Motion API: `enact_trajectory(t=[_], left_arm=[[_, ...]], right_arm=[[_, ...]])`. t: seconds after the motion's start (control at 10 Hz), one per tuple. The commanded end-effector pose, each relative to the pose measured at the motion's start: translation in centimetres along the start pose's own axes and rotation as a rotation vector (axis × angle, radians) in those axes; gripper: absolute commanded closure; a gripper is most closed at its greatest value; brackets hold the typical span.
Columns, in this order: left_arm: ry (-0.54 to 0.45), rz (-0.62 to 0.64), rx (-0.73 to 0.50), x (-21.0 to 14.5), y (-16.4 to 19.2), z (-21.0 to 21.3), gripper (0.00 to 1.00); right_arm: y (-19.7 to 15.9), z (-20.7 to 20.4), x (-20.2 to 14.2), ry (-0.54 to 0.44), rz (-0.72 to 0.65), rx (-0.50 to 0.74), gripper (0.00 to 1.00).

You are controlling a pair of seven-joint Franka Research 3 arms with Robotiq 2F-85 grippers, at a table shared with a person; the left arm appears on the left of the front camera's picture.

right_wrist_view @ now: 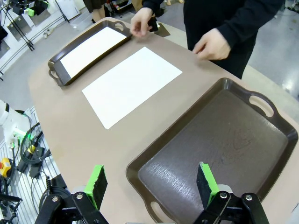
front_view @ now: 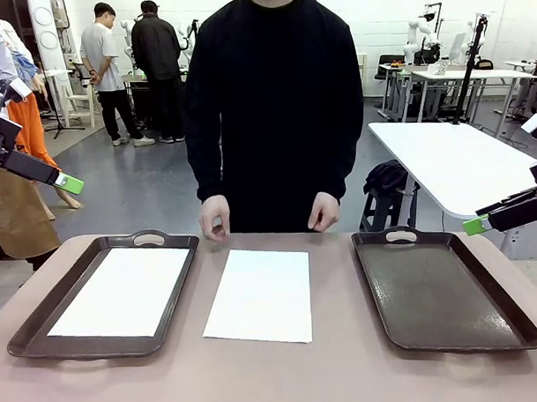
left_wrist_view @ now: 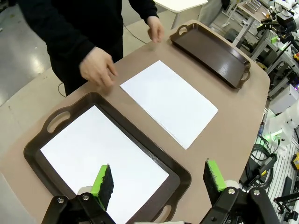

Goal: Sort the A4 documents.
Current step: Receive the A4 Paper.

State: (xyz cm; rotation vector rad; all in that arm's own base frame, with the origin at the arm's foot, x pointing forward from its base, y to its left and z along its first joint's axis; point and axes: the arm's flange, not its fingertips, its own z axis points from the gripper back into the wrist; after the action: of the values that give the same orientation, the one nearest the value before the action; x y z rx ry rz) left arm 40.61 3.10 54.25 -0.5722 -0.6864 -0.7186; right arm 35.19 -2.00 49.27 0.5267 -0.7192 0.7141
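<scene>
So, one A4 sheet (front_view: 126,290) lies in the left tray (front_view: 62,301); the loose sheet (front_view: 258,294) beside it probably goes next. Left gripper (left_wrist_view: 157,172) and right gripper (right_wrist_view: 150,172) hover wide open, empty.

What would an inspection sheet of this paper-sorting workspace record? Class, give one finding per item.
Surface: brown table carrying two trays.
Job's things: one A4 sheet inside the left tray; second sheet loose on the table between the trays; right tray bare.
Clutter: nothing seen.
Hands: left robot hand open, raised at the table's left side; right robot hand open, raised at its right side.
Cables: bundle beside the table, off the surface.
Surroundings: person at the far edge; white table behind.
</scene>
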Motion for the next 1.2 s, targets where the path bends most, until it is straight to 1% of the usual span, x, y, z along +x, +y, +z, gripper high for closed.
enact_trajectory(t=[0.0,1.1], left_arm=[[0.0,-0.015,-0.009,-0.02,-0.14,0.07,0.0],[0.0,-0.015,-0.009,-0.02,-0.14,0.07,0.0]], right_arm=[[-0.42,-0.31,0.07,-0.016,0.013,0.014,0.0],[-0.42,-0.31,0.07,-0.016,0.013,0.014,0.0]])
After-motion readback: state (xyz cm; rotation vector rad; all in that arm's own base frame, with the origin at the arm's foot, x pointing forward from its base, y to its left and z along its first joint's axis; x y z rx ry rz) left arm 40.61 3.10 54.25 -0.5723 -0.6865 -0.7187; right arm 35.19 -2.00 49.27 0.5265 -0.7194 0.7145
